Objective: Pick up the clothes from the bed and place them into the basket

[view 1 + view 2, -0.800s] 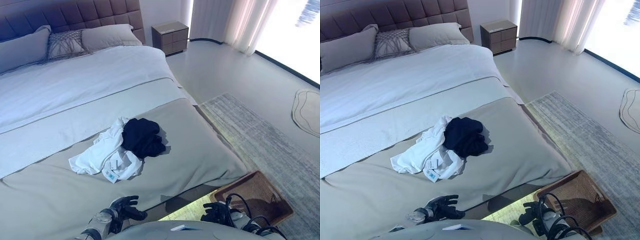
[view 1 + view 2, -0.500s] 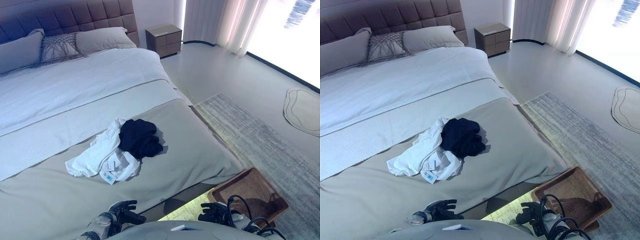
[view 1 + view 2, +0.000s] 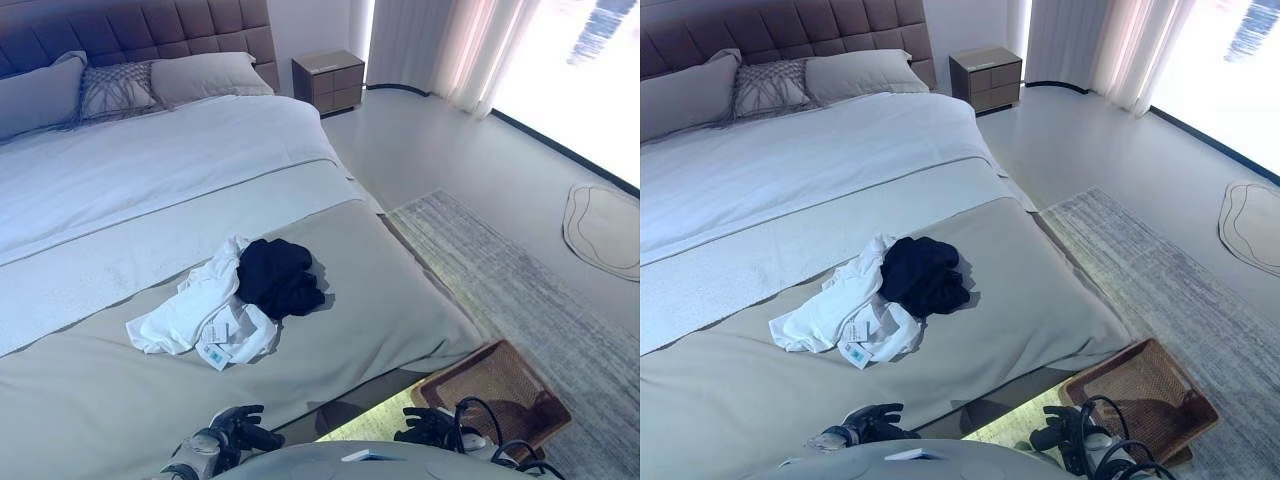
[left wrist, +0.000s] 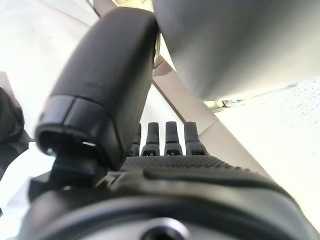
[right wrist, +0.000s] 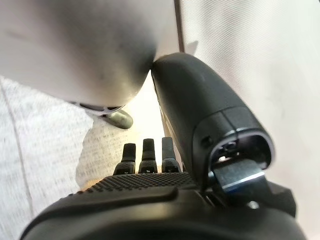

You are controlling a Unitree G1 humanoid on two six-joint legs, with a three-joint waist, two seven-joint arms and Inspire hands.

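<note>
Clothes: two pieces, a white garment (image 3: pixel 200 315) and a dark garment (image 3: pixel 278 277), heaped together and touching on the grey cover near the foot of the bed (image 3: pixel 400 300), the dark one lapping the white one's far side. A small tag shows on the white piece, print too small to read. Basket (image 3: pixel 500 385): one, brown wicker, on the floor just off the foot corner of the bed, on the robot's right, on the edge of a grey rug (image 3: pixel 520 290); looks empty from here. Left hand (image 3: pixel 232 432) low at the bed's near edge, fingers straight and spread, nothing in it; its wrist view shows the fingers extended with bedding, the bed frame's edge and the floor beyond. Right hand (image 3: pixel 430 428) low beside the basket, well apart from the clothes; fingers extended in its wrist view too, holding nothing. Judgement: the task is at its very start, the approach, with nothing picked up and both garments on the bed. The heap lies well beyond either hand, so the next move calls for a reach forward over the cover, probably with the right hand, then closing on a bunch of cloth, ideally catching both pieces at once. Elsewhere: three pillows at the headboard, one nightstand (image 3: pixel 328 80) beyond.
</note>
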